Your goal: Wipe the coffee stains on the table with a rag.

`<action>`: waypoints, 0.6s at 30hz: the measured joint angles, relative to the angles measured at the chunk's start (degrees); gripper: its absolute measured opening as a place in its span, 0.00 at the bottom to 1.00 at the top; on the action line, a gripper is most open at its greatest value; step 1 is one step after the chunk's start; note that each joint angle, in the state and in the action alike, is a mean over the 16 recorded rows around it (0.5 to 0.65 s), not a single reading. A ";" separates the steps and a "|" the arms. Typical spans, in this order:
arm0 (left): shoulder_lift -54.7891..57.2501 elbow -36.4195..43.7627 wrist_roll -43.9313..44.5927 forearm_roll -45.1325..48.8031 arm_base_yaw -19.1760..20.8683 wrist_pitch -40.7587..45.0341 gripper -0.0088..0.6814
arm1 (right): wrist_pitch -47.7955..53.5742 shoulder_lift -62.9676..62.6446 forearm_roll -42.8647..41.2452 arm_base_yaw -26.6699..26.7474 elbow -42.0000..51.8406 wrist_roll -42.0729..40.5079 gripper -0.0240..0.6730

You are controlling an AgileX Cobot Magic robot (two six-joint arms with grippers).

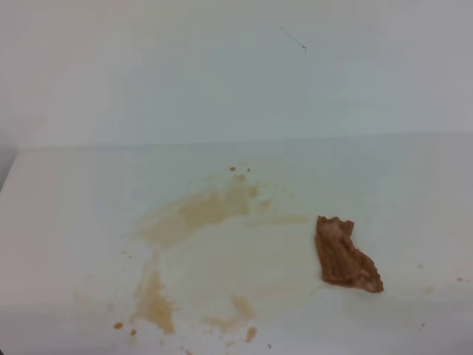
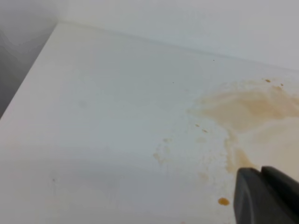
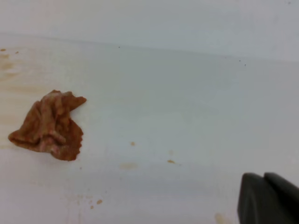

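Observation:
The coffee stains (image 1: 196, 214) spread as tan smears, streaks and droplets over the middle and front left of the white table (image 1: 414, 185). They also show at the right of the left wrist view (image 2: 247, 107). The rag (image 1: 344, 255), a wrinkled reddish-brown cloth, lies on the table right of the stains, and at the left of the right wrist view (image 3: 49, 126). Neither gripper shows in the exterior high view. Only a dark finger tip shows at the lower right of the left wrist view (image 2: 266, 196) and of the right wrist view (image 3: 268, 198), far from the rag.
A white wall (image 1: 222, 66) rises behind the table. The table's left edge (image 1: 9, 177) drops to a dark gap. Small tan droplets (image 3: 133, 143) dot the table right of the rag.

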 joint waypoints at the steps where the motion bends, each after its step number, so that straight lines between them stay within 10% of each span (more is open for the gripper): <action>1: 0.00 0.00 0.00 0.00 0.00 0.00 0.01 | -0.01 0.00 0.00 0.00 0.00 0.00 0.03; 18: 0.00 0.00 0.00 0.00 0.00 0.00 0.01 | -0.08 0.00 0.00 0.00 0.00 0.00 0.03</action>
